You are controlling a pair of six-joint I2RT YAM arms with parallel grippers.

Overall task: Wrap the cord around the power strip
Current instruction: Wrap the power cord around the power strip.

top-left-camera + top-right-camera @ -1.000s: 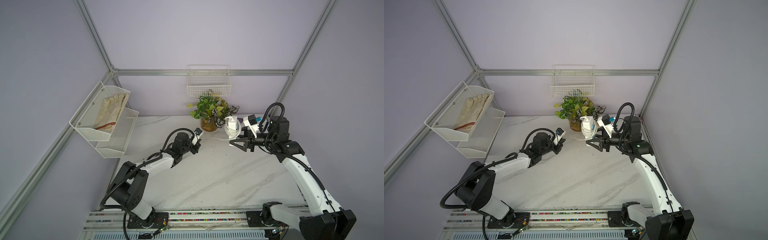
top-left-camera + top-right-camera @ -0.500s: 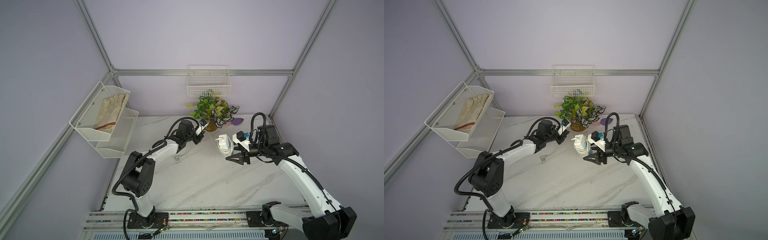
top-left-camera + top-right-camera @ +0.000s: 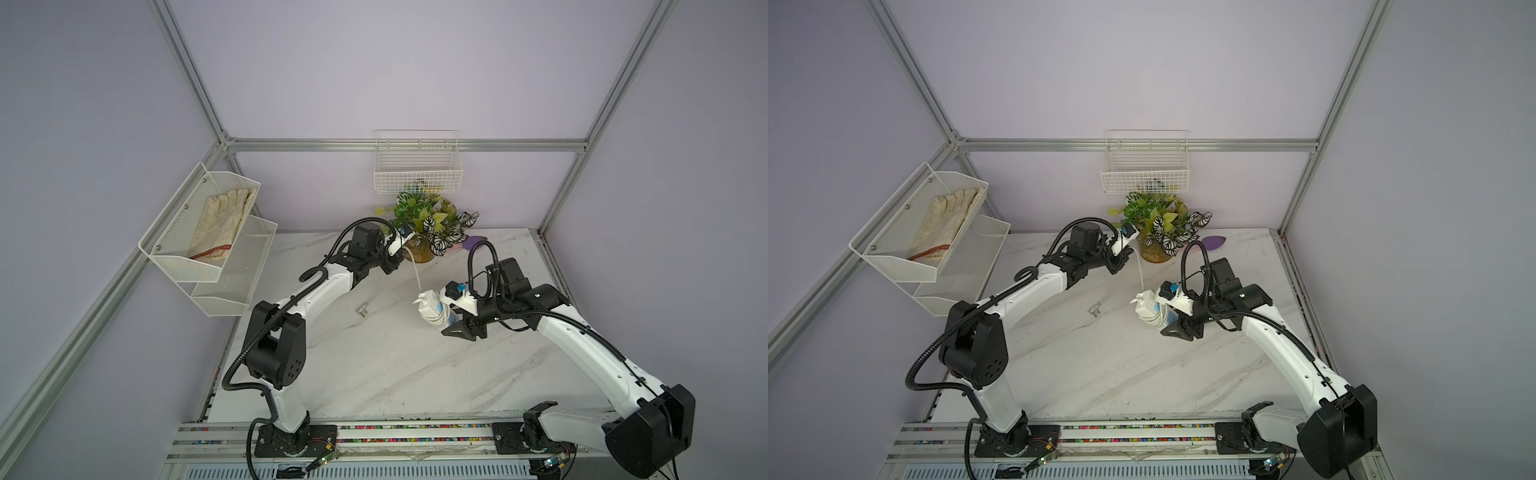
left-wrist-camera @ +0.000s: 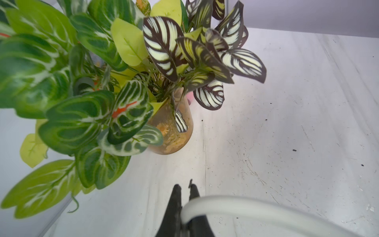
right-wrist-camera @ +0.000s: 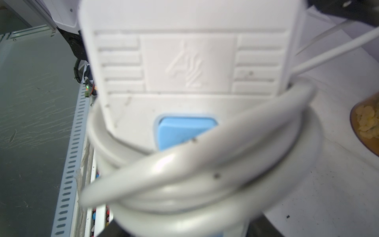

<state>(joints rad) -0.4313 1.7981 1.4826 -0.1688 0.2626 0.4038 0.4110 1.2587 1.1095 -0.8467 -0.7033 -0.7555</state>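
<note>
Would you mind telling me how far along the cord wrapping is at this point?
Done: several loops of the cord already circle the power strip. In hand: the right tool grips the strip, while the left tool pinches the cord near the plant. Left: the free stretch between them and the tail down to the plug on the table need winding on.

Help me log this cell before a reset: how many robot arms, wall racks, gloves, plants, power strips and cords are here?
Robot arms: 2
Wall racks: 2
Glove: 1
Plant: 1
Power strip: 1
Cord: 1
Total: 8
</note>
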